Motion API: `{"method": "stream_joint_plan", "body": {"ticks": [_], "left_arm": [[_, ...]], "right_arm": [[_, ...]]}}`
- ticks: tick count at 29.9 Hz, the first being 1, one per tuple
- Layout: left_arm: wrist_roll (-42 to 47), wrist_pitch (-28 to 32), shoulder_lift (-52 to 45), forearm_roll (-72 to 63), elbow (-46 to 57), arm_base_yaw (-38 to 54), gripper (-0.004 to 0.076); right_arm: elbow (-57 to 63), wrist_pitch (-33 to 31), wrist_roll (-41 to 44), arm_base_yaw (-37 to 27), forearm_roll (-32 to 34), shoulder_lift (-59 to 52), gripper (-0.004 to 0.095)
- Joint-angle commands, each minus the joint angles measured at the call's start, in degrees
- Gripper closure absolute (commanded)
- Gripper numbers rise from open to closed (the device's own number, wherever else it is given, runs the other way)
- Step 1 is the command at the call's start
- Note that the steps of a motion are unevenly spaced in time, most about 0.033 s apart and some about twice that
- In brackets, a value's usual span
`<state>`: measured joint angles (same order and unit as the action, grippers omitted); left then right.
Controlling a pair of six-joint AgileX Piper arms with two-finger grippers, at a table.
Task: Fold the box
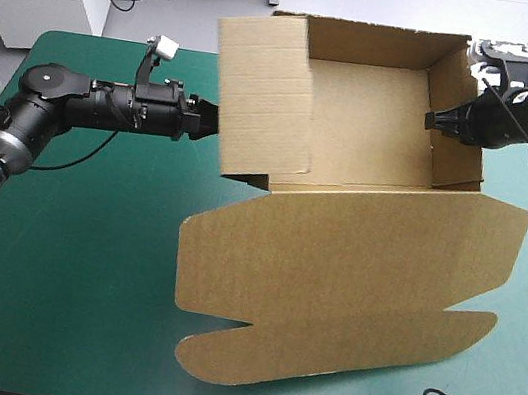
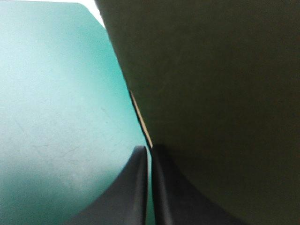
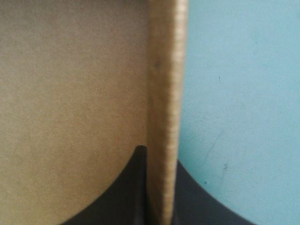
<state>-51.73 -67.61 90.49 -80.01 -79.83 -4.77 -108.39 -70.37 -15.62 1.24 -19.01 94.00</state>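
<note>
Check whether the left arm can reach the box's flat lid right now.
Likely yes: its jaws are shut on nothing, against the left wall of the box, and the lid lies bare beside them.

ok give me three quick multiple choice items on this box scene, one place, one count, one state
1. Where is the lid of the box? A spread open on the near side; B folded over the walls; C off the far edge.
2. How many pincers grip board? A none; B one; C two.
3. The side walls are: A flat; B raised; C torn off.
Key: 1A, it lies on the teal-green table, nearer than the walls. 2B, only the right pincer pinches a wall. 3B, both stand raised.
</note>
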Motion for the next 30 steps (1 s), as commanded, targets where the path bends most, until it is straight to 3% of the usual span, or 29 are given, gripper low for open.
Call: {"method": "stream_joint_plan", "body": {"ticks": [1,7,12,22,27,30], "left_arm": [[-0.44,-3.84,-2.31,-8.98,-1.7,-0.2,0.0691],[-0.44,-6.13,-2.31,-10.5,-1.7,-0.2,0.0534],[-0.44,-6.01,-2.31,-11.68,-1.77,-0.2,0.0449],[-1.15,-6.14,-2.31,-12.36,-1.86,-0.2,0.0388],[0.35,-6.23,-2.31,-8.09,-6.68,-0.2,0.0314],[3.43,-5.85,-2.31,-4.17,-10.6,-0.2,0.0309]], "right_arm": [[-1.73,2.41,0.27,-0.06,-2.2,-2.93,0.0925],[-1.73,2.41,0.27,-0.06,-2.42,-2.93,0.0925],[-1.73,2.41,0.41,-0.06,-2.4,-2.93,0.0925],[-1.73,4.7,2.21,-0.06,-1.92,-2.93,0.0925],[-1.73,6.28,2.85,-0.06,-1.54,-2.93,0.0921],[-1.73,7.47,3.74,-0.06,-1.41,-2.93,0.092]]}}
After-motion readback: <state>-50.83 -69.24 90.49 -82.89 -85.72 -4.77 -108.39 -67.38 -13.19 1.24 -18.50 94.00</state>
